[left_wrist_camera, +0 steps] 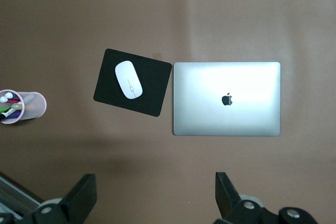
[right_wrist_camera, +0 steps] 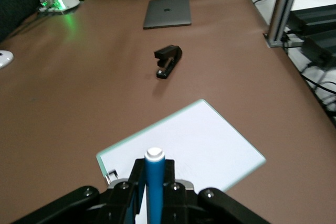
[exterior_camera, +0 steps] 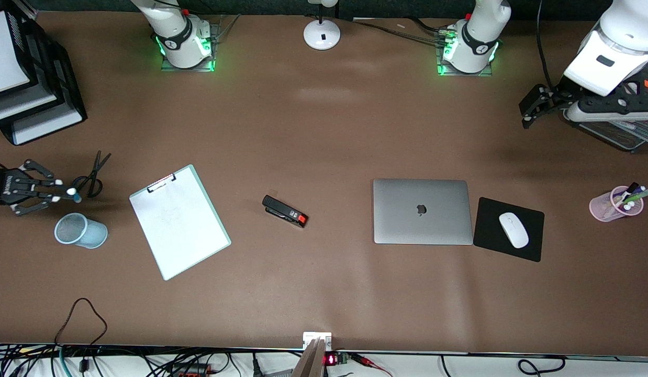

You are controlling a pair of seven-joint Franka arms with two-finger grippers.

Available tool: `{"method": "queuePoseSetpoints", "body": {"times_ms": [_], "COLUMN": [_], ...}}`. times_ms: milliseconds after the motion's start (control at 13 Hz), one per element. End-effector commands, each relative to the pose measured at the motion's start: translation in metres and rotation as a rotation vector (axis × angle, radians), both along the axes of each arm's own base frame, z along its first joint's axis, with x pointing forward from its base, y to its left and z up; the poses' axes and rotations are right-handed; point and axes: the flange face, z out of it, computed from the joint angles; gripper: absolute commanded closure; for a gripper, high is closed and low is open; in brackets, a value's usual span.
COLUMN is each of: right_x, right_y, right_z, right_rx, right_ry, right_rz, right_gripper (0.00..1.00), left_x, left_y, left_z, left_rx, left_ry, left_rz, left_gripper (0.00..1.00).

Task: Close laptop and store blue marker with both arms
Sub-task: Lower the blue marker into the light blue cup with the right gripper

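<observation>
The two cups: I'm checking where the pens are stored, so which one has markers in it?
The pink cup at the left arm's end of the table, beside the mouse pad, holds markers. The blue mesh cup near the clipboard lies tipped on its side.

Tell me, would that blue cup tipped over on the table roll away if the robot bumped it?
Probably yes. The blue mesh cup lies on its side on the smooth table, so a nudge would likely roll it. It looks see-through and light, so even a soft touch might move it. It would probably curve, as one end looks wider.
</observation>
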Motion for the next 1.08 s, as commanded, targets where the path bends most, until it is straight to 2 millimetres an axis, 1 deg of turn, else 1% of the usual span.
{"method": "queuePoseSetpoints", "body": {"times_ms": [0, 77, 154, 231, 308, 462, 692, 846, 923, 1000], "right_x": [0.013, 0.012, 0.013, 0.014, 0.014, 0.017, 0.02, 0.024, 0.024, 0.024], "right_y": [-0.011, -0.017, -0.019, -0.02, -0.025, -0.03, -0.034, -0.038, -0.04, -0.04], "right_z": [-0.001, -0.002, -0.009, -0.015, -0.018, -0.019, -0.022, -0.028, -0.034, -0.046], "right_rx": [0.016, 0.023, 0.047, 0.061, 0.058, 0.042, 0.024, 0.004, 0.001, 0.006], "right_ry": [-0.05, -0.066, -0.071, -0.072, -0.081, -0.112, -0.134, -0.16, -0.159, -0.145], "right_rz": [0.014, 0.01, -0.001, -0.012, -0.02, -0.032, -0.045, -0.058, -0.065, -0.067], "right_gripper": [0.94, 0.94, 0.94, 0.94, 0.94, 0.94, 0.94, 0.94, 0.94, 0.94], "left_x": [-0.011, -0.011, -0.012, -0.012, -0.012, -0.016, -0.022, -0.023, -0.024, -0.023], "left_y": [0.009, 0.01, 0.012, 0.019, 0.024, 0.019, 0.019, 0.017, 0.017, 0.017], "left_z": [0.01, 0.012, 0.012, 0.013, 0.019, 0.02, 0.02, 0.035, 0.044, 0.048], "left_rx": [0.019, 0.017, 0.007, -0.027, -0.046, -0.043, -0.041, -0.042, -0.041, -0.042], "left_ry": [-0.004, -0.004, 0.0, 0.01, 0.005, 0.03, 0.059, 0.038, 0.035, 0.033], "left_rz": [-0.084, -0.08, -0.077, -0.059, -0.05, -0.056, -0.052, -0.058, -0.059, -0.059], "left_gripper": [0.0, 0.0, 0.0, 0.0, 0.0, 0.0, 0.0, 0.0, 0.0, 0.0]}}
